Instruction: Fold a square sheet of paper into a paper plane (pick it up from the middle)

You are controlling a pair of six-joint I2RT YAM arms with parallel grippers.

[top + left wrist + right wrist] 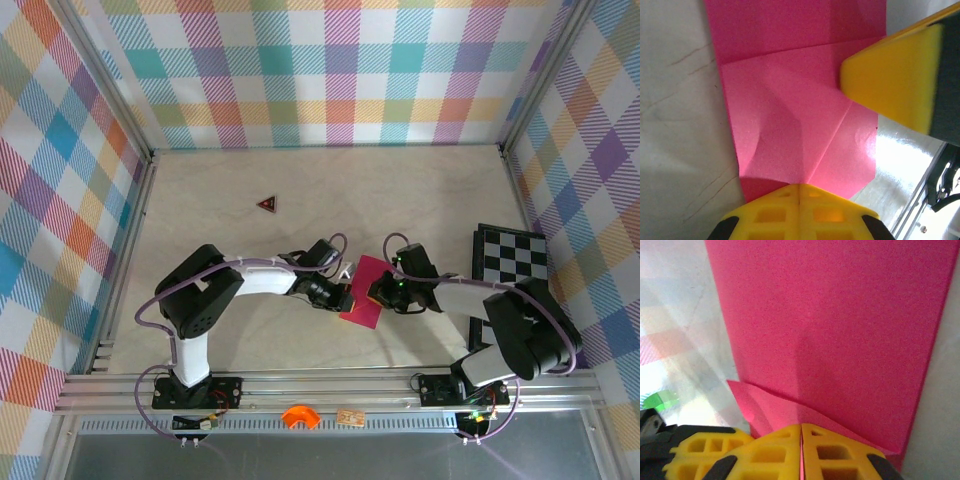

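The square sheet of paper [364,303], magenta-pink and partly folded with creases, is between my two grippers just above the table's middle. My left gripper [347,293] is shut on its left edge; in the left wrist view the paper [790,110] runs into the closed yellow fingertips of that gripper [799,187]. My right gripper [377,292] is slightly open over the sheet's folded part. A thin pink line shows between the right gripper's tips [801,432], with a folded flap of the paper [830,325] just above them. One right finger [895,80] reaches onto the sheet in the left wrist view.
A black-and-white checkerboard [510,262] lies at the right wall. A tiny dark red triangle [267,204] sits on the table further back. An orange piece [300,416] and a small tan block [349,417] rest on the front rail. Plaid walls enclose the table.
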